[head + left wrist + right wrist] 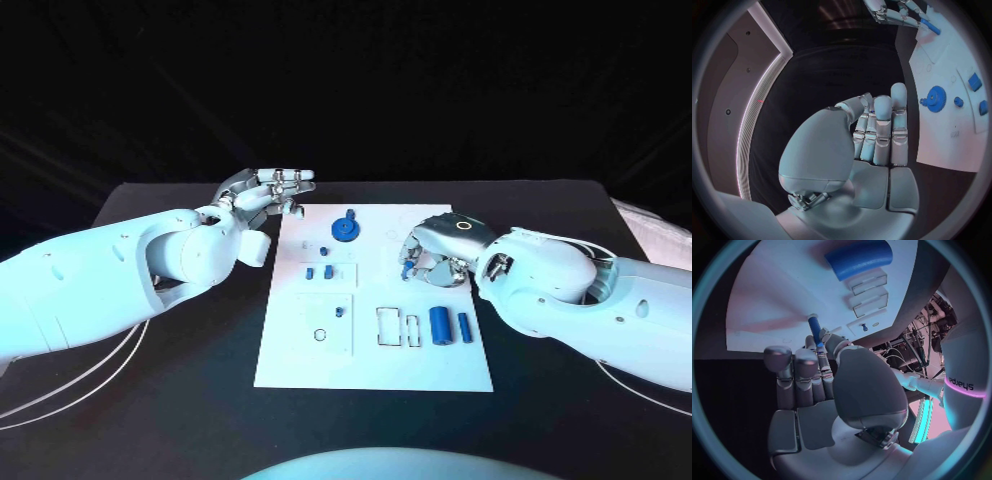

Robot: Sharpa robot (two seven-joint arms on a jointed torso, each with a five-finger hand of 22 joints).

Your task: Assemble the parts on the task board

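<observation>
Head view: left hand (267,192) hovers off the board's (433,370) far-left corner, fingers apart, holding nothing. Right hand (437,258) sits over the board's right side.

Left wrist view: blue gear (935,95) on the board, untouched.

Right wrist view: the right hand pinches a thin blue pin (815,330) (probably by its upper end). Best kept upright and lined up over its hole before pressing.
</observation>
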